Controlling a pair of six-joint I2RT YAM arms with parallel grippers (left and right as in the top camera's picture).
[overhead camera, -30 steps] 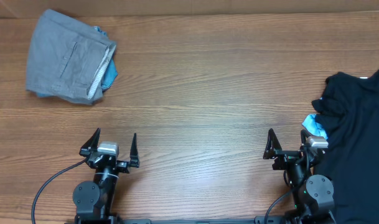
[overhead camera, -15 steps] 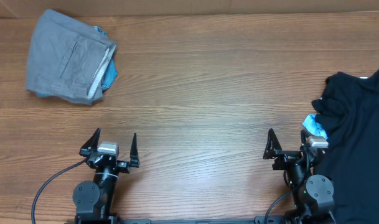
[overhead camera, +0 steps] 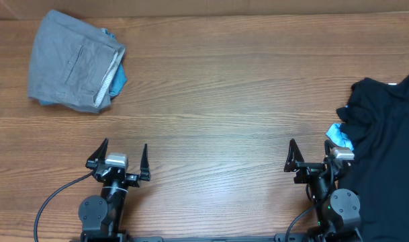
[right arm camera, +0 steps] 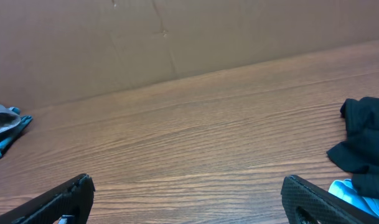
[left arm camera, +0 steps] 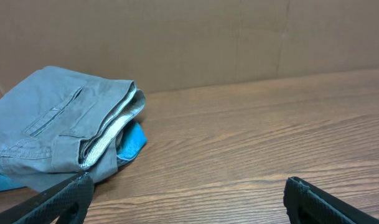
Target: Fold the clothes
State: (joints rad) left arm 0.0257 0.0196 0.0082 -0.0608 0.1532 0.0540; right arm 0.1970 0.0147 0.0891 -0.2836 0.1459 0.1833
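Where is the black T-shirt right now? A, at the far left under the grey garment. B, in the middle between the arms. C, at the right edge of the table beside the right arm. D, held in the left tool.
C: the black T-shirt is heaped at the right edge of the table, next to the open right tool; the grey garment lies far left.

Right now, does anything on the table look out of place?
The black T-shirt lies crumpled at the right edge, partly out of frame, a light-blue garment poking from under it. The grey garment far left looks folded. Nothing damaged.
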